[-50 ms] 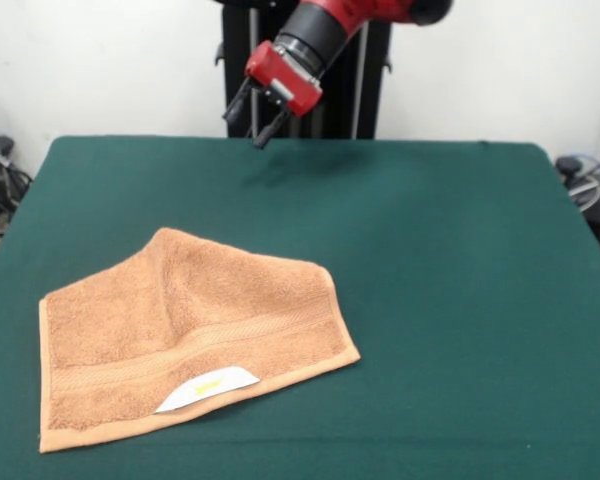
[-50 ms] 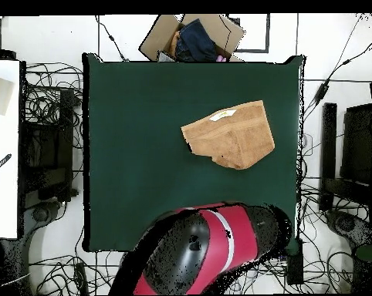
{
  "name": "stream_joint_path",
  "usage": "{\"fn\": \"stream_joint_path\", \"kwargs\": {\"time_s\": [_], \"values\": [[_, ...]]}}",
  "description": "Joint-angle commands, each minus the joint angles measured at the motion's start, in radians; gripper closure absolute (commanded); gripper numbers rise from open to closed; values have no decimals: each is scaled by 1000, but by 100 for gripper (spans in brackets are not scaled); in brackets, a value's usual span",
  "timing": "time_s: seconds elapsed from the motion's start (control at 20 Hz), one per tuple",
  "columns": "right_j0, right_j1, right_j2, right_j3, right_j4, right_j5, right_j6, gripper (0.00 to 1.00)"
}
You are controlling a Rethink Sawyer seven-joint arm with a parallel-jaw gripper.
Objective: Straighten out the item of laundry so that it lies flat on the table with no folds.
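Your tool [image 1: 261, 118] hangs in the air above the far edge of the worktop [image 1: 440, 250] in the front view, at about 12 o'clock from the towel [image 1: 185, 335], well apart from it. Its two dark fingers [image 1: 272, 127] stand apart with a wide gap between them, and they hold nothing.

You will find the towel lying on the green worktop, at roughly 7 o'clock from the worktop's centre in the front view. It is not flat: the far corner is folded over, so the far edge runs to a blunt point, and a raised crease runs down from that point toward the woven band [image 1: 195, 350]. The white label [image 1: 208, 389] with its yellow mark sits on the near edge.

In the overhead view the towel [image 2: 229, 133] lies at about 2 o'clock from the worktop's centre. A cardboard box [image 2: 191, 35] stands just past the worktop's top edge.
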Motion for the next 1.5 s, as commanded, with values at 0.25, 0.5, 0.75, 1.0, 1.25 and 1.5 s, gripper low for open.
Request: {"fn": "stream_joint_path", "kwargs": {"time_s": [0.25, 0.5, 0.75, 1.0, 1.25, 1.5], "values": [[30, 202, -106, 175, 243, -278, -109, 0], [26, 178, -113, 139, 256, -325, -169, 0], [37, 178, -128, 120, 245, -343, -175, 0], [67, 172, -148, 89, 256, -372, -187, 0], [87, 158, -173, 47, 250, -419, -231, 0], [100, 129, -192, 15, 261, -472, -288, 0]]}}
